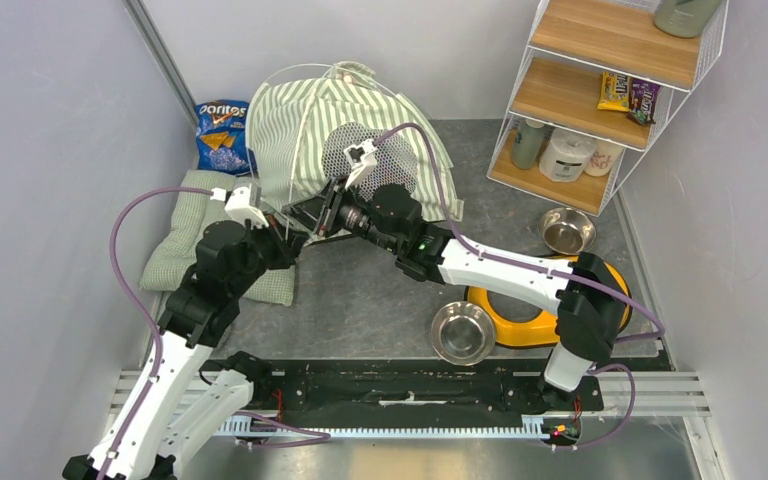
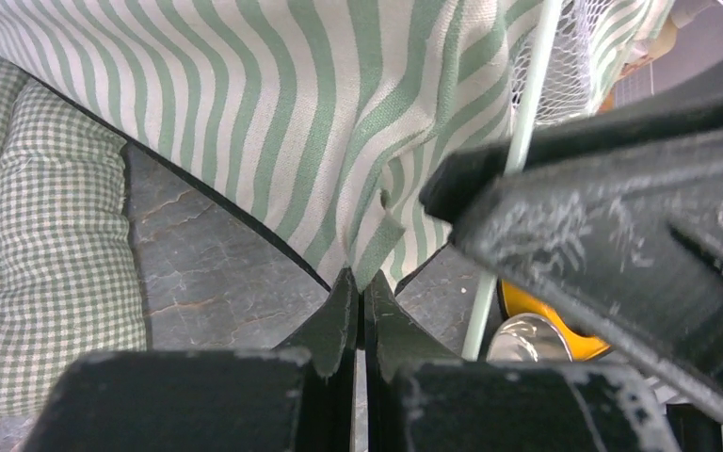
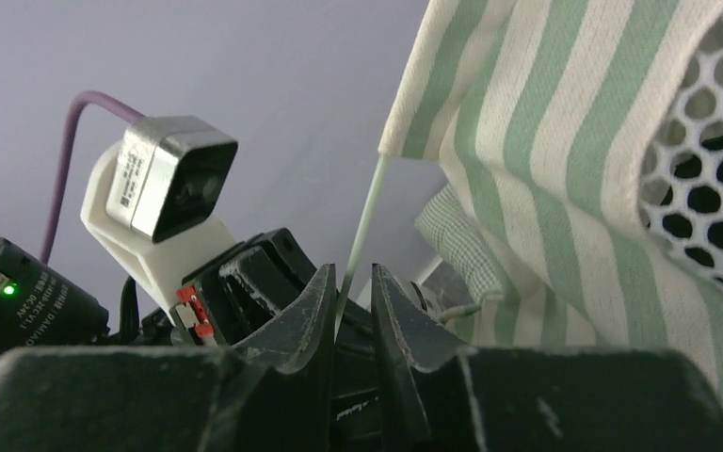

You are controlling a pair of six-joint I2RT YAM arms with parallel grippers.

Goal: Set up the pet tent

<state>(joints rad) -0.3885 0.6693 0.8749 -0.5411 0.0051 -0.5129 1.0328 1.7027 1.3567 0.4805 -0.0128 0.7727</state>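
The pet tent [image 1: 335,125] is a green-and-white striped dome with a white mesh panel, standing at the back middle of the table. Both grippers meet at its front left corner. My left gripper [image 1: 288,236] is shut on the bottom corner of the striped fabric [image 2: 377,245], its fingertips pinching the hem at the left gripper [image 2: 361,279]. A thin pale pole [image 2: 520,141] runs down beside it. My right gripper [image 3: 350,282] has its jaws slightly apart, and the thin pole [image 3: 362,221] passes through the gap below the fabric edge [image 3: 527,122]. In the top view the right gripper [image 1: 307,214] is right next to the left one.
A pale green checked cushion [image 1: 192,240] lies left of the tent. A Doritos bag [image 1: 223,135] leans at the back. A yellow double-bowl holder [image 1: 520,322] and two steel bowls [image 1: 462,332] [image 1: 566,230] are on the right. A wire shelf rack [image 1: 600,90] stands at the back right.
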